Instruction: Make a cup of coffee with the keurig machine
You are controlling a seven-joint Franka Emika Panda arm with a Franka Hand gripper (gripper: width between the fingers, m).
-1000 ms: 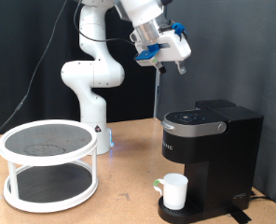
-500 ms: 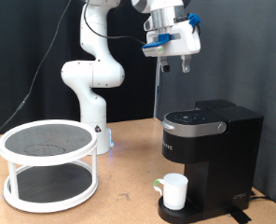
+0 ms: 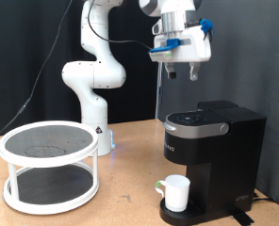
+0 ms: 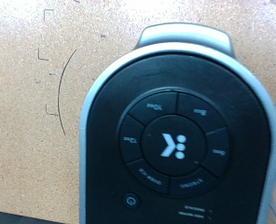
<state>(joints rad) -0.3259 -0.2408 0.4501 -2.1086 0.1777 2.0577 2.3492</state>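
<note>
Exterior faces sideways; wrist looks down; both share keurig machine (image 3: 210, 151) (image 4: 175, 140).

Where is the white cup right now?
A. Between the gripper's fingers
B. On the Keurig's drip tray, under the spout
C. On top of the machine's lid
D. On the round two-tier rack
B: in the exterior view the cup stands on the drip tray at the front of the keurig machine, while the gripper hangs above the lid with nothing between its fingers.

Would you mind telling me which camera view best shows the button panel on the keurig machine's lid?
The wrist view: it looks straight down on the keurig machine's button panel, filling much of the frame. The exterior view shows that panel only obliquely, as a thin ellipse below the gripper.
</note>
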